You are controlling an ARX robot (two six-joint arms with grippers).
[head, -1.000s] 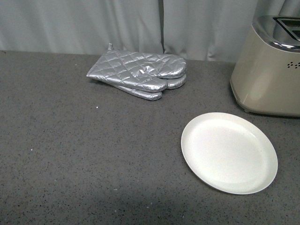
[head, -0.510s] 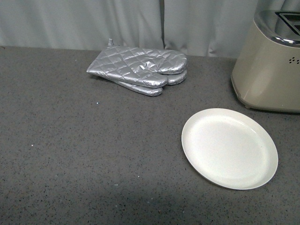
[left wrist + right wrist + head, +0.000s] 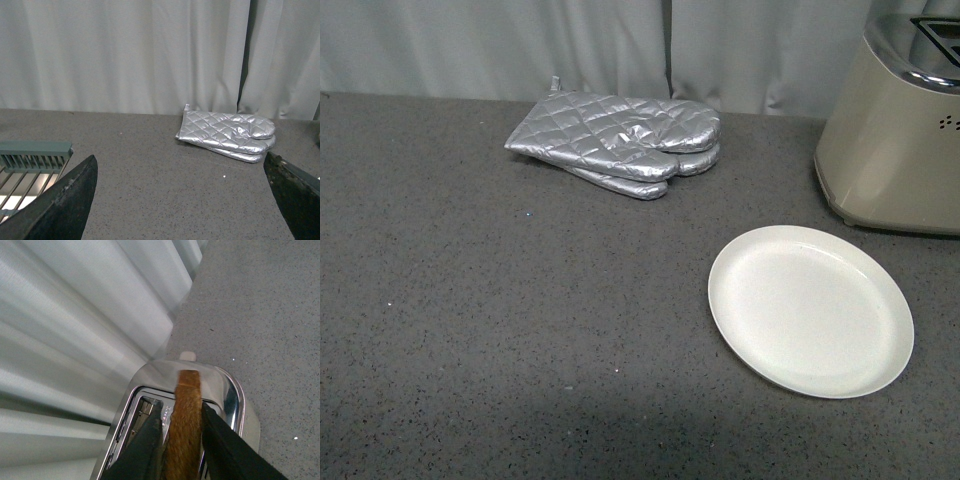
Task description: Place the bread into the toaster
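Seen edge-on in the right wrist view, the bread point(image 3: 184, 425) shows its brown crust, and my right gripper point(image 3: 182, 412) is opening around it between two dark fingers. It is directly above the chrome top of the toaster point(image 3: 227, 395), over the dark slots point(image 3: 145, 412). In the front view the beige toaster point(image 3: 895, 140) stands at the far right edge, partly cut off; neither arm shows there. My left gripper point(image 3: 180, 200) is open above bare counter, nothing between its fingers.
A white plate point(image 3: 810, 310) lies in front of the toaster. Quilted silver oven mitts point(image 3: 620, 140) lie at the back by the grey curtain point(image 3: 520, 45). A green wire rack point(image 3: 30, 165) shows beside the left gripper.
In the front view the whole scene has shifted slightly: the plate, mitts and toaster sit a little higher in the picture than before. No object has moved on the counter.
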